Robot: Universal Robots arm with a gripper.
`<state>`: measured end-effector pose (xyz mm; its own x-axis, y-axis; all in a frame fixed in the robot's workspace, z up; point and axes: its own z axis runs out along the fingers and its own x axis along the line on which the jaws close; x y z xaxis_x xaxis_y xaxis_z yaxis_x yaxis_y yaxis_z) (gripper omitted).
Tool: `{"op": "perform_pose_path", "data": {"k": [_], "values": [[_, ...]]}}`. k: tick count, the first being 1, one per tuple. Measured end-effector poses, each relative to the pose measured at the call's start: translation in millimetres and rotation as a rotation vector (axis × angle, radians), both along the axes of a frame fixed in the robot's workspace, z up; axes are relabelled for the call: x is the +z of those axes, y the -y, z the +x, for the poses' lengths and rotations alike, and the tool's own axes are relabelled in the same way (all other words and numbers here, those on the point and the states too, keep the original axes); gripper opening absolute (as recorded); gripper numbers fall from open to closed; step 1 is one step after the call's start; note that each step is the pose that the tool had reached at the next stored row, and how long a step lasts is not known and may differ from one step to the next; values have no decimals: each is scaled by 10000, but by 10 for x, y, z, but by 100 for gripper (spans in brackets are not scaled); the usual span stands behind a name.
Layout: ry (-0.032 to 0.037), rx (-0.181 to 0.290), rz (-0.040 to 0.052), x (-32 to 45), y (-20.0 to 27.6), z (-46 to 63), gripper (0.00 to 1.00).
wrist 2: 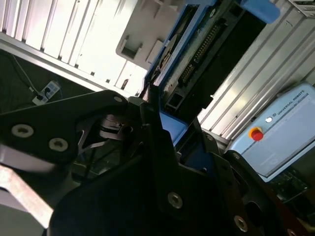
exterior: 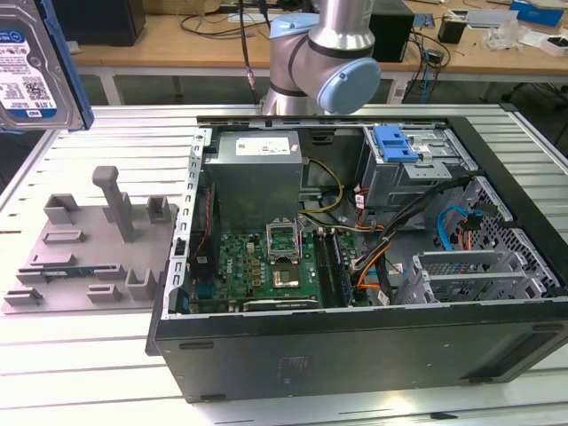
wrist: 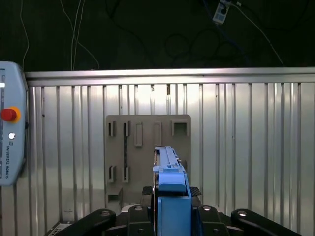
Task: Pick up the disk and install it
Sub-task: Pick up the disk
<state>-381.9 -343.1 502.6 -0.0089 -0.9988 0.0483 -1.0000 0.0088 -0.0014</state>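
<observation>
The disk (exterior: 35, 71), a silver drive with a white-and-blue label in a blue carrier, hangs high at the exterior view's left, above the grey holder plate (exterior: 89, 240). In the first wrist view the disk (wrist: 170, 191) appears edge-on, and my gripper (wrist: 170, 219) is shut on it with a black finger on each side. The second wrist view looks along the disk (wrist 2: 197, 54) from below, showing its connector edge and blue frame clamped by the gripper (wrist 2: 162, 132). The grey holder plate (wrist: 147, 147) lies on the table well below the disk.
The open computer case (exterior: 355, 355) fills the middle and the exterior view's right. It holds a metal drive cage with a blue latch (exterior: 395, 146), a grey power supply (exterior: 257, 169) and cables. The arm's base (exterior: 328, 53) stands behind it. A pendant (wrist: 10, 137) lies on the slatted table.
</observation>
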Motion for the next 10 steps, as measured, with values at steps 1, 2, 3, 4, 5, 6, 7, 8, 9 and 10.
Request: {"op": "perform_pose_path", "data": {"k": [1,2,3,4,5,6,7,8,9,10], "values": [[-1,-1,0,3,27,19,36],[-3,-2,0,7,51,37,36],[-5,-3,0,11,83,61,36],[-7,-1,0,15,110,82,36],[-11,0,0,20,138,106,36],[-14,-1,0,24,169,132,36],[-19,-3,0,31,214,170,36],[-22,-1,0,35,239,191,36],[-26,-1,0,41,270,219,36],[-32,-3,0,48,312,256,36]]}}
